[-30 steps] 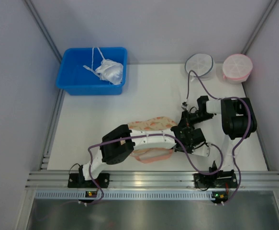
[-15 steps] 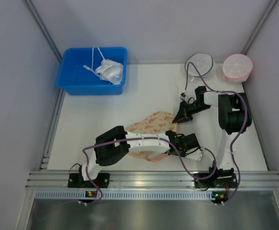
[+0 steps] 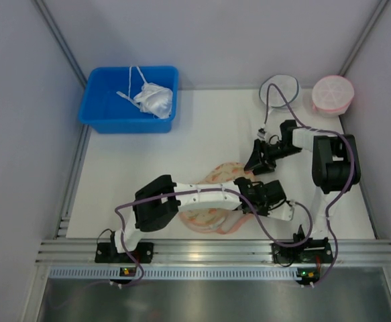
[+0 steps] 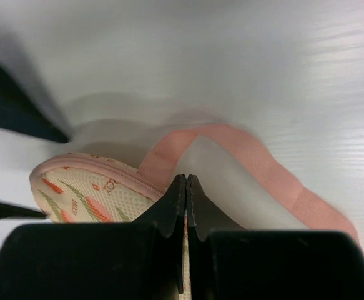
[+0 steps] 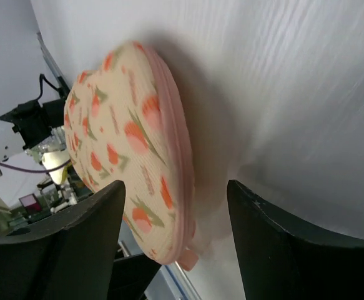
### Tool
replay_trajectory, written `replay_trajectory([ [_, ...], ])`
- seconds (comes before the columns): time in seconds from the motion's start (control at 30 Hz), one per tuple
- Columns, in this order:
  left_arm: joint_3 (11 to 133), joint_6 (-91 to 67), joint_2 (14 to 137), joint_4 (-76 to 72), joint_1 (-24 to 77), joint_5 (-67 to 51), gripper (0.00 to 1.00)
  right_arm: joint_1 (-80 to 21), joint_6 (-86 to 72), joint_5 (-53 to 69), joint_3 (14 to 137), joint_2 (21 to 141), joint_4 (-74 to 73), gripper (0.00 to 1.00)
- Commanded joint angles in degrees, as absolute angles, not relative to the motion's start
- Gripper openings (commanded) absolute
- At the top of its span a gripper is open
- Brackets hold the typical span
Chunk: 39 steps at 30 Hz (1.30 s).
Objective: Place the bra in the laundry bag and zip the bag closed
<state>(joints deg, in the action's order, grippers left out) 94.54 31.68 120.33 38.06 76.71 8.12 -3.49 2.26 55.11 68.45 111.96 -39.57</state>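
Observation:
The laundry bag (image 3: 223, 172), peach-pink with an orange floral print, lies near the table's front between the two arms. In the left wrist view its floral lid (image 4: 88, 194) and pink zipper rim (image 4: 256, 156) sit right at my left gripper (image 4: 186, 179), which is shut on the rim with mesh showing in the slit. From above, the left gripper (image 3: 251, 189) is at the bag's right end. My right gripper (image 5: 174, 187) stands open, and the lid (image 5: 116, 131) stands on edge ahead of it. Inside the rim is a pale blurred surface; I cannot tell whether it is a bra.
A blue bin (image 3: 104, 111) at the back left holds a bright white bra with string straps (image 3: 153, 99). A round white mesh pouch (image 3: 280, 89) and a round pink pouch (image 3: 333, 92) stand at the back right. An aluminium rail (image 3: 215, 251) runs along the front edge.
My right gripper has opened, let go of the bag and drawn back from the left gripper. The bag has shifted slightly with the left gripper, which stays shut.

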Motion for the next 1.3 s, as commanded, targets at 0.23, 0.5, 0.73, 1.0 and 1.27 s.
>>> replay_trajectory([
  [0.23, 100.2, 33.8, 122.5, 37.4, 72.2, 6.5, 0.00, -5.4, 1.5, 61.6, 62.9, 112.5, -36.5, 0.68],
  [0.5, 100.7, 33.2, 122.3, 37.4, 72.2, 5.3, 0.00, -9.8, -4.8, 62.1, 63.5, 114.9, -31.6, 0.17],
  [0.73, 94.3, 33.0, 117.4, 37.5, 73.3, 2.4, 0.00, -8.3, -6.4, 57.7, 67.8, 115.0, -31.6, 0.00],
  [1.0, 82.6, 30.2, 112.5, 37.6, 79.1, 0.3, 0.00, -6.0, -8.7, 55.5, 75.4, 117.9, -31.0, 0.00],
  [1.27, 82.9, 29.0, 113.9, 37.4, 79.6, 3.3, 0.00, -5.8, -4.8, 53.2, 81.1, 117.3, -40.0, 0.57],
])
